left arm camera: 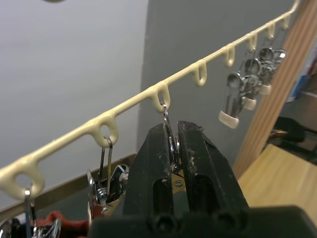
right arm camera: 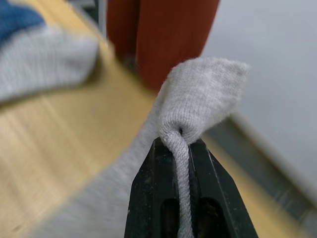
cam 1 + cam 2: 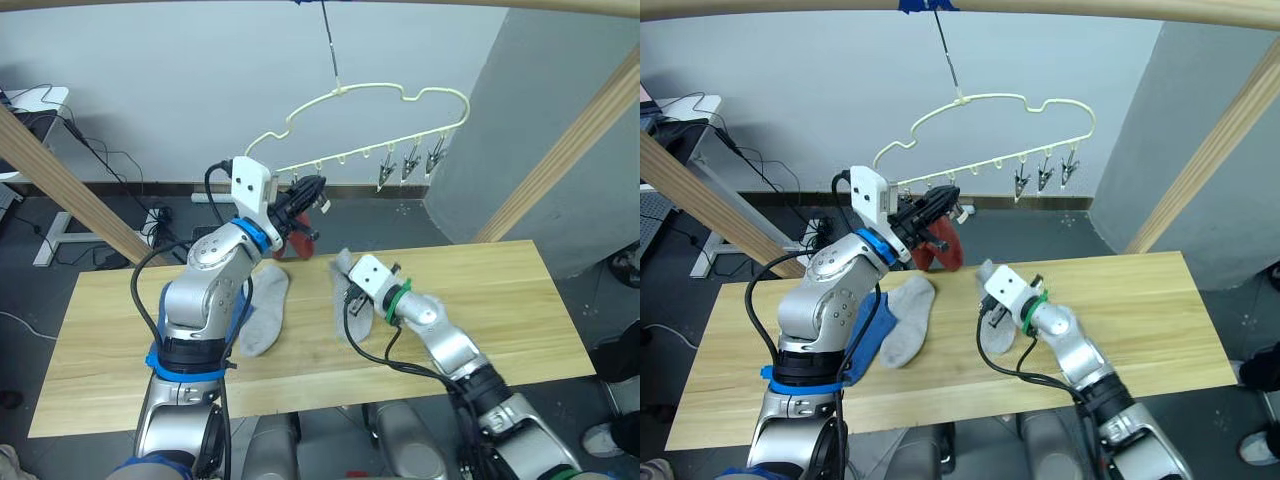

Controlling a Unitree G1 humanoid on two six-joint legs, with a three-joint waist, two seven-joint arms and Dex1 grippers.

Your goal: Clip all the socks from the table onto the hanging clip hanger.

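Nearest us, our right gripper (image 2: 181, 148) pinched a grey sock (image 2: 198, 94) just above the table (image 3: 520, 310); our left gripper (image 1: 173, 148) squeezed a clip (image 1: 168, 126) on the clip hanger (image 3: 400, 98). The thin fold could slip during lifting.

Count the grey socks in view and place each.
2. One grey sock lies flat on the table beside the blue sock; the other grey sock is pinched in the right gripper. More may be hidden.
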